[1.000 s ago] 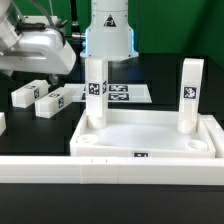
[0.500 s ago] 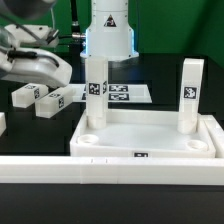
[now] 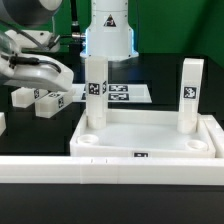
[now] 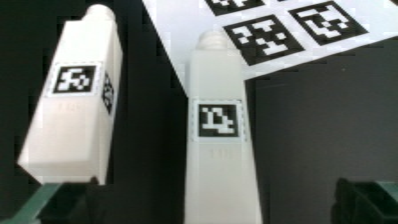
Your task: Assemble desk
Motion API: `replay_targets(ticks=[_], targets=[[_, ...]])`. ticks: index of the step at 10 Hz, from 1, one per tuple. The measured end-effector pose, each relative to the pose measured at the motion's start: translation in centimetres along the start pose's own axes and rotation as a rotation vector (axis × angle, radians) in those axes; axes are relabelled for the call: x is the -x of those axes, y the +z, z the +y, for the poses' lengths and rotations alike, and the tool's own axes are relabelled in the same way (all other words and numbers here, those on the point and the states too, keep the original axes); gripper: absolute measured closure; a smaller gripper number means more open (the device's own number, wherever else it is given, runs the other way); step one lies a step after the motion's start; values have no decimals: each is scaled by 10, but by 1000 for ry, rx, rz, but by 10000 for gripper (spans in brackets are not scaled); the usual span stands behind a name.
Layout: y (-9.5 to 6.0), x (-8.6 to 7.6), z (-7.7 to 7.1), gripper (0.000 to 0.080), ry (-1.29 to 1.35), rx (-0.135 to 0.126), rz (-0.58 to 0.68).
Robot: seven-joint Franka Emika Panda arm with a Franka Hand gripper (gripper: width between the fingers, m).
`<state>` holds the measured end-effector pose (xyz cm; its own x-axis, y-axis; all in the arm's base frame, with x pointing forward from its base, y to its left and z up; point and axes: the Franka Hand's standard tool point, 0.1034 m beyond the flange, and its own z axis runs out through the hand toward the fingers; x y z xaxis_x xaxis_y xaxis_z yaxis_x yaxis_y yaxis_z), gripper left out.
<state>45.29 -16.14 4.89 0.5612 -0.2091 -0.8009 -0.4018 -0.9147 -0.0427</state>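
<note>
Near the marker board (image 4: 285, 25), one loose leg (image 4: 214, 125) lies centred beneath my gripper (image 4: 214, 198), fingers spread wide, its long axis crossing their closing line, peg end toward that board.

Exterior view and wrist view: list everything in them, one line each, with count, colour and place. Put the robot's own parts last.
tabletop: 1, white, rimmed, centre of the exterior view, behind the border bar
upright legs: 2, white with black-and-white tags, standing in the tabletop's two far corners
loose legs: 2, white, tagged, lying side by side on the table at the exterior view's left
marker board: 1, white with black tags, flat behind the tabletop
border bar: 1, white, along the front
table: 1, black
arm: 1, white, base at the back
gripper: 1, open, above the loose legs
</note>
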Motion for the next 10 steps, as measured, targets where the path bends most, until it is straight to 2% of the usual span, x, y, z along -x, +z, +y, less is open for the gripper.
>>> replay_targets(ticks=[2,5,10], targets=[[6,-5,-3,150,-8,4,11],[14,-10,-1,150,-4,8,7],[21,-18,-3,150,-7,15,26]])
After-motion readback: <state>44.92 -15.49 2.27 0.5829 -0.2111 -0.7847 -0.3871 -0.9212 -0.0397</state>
